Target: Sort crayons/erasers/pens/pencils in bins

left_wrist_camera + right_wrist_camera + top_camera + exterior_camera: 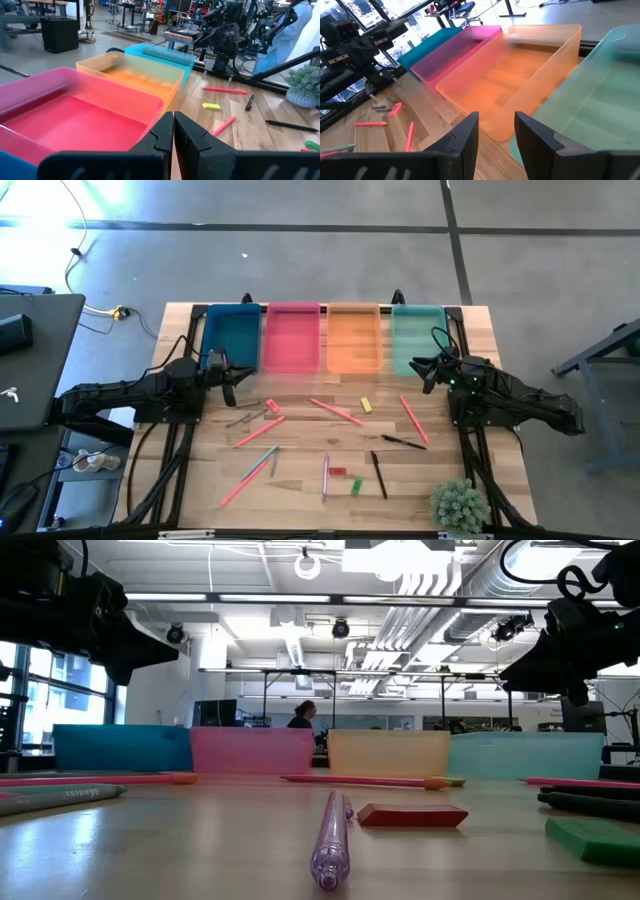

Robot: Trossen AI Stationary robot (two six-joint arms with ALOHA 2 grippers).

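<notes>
Starting at the left of the table (190,480), the left gripper (229,392) hangs just in front of the teal-blue bin (232,335), its fingers clenched together with nothing between them. The scattered items all lie nearer the front edge than this gripper: grey sticks (240,419) and a small red eraser (271,406) just beside it, then long pink pencils (259,431) spread farther out.

Along the back edge the four bins stand side by side: teal-blue, pink-red bin (292,337), orange bin (354,337) and mint-green bin (418,335). All four look empty.

Toward the middle, another pink pencil (336,411) lies diagonally in front of the orange bin, with a yellow eraser (366,405) just beside its end. Closer to the front edge sit a pale purple pen (332,837), a red eraser (412,815) and a green eraser (356,485), then a black pen (380,475).

On the right, the right gripper (430,376) hovers at the front corner of the mint-green bin, fingers parted and holding nothing. A pink pencil (414,419) and a black pen (402,442) lie near it on the table, below and in front of it. A small green plant (459,505) stands at the front right corner.
</notes>
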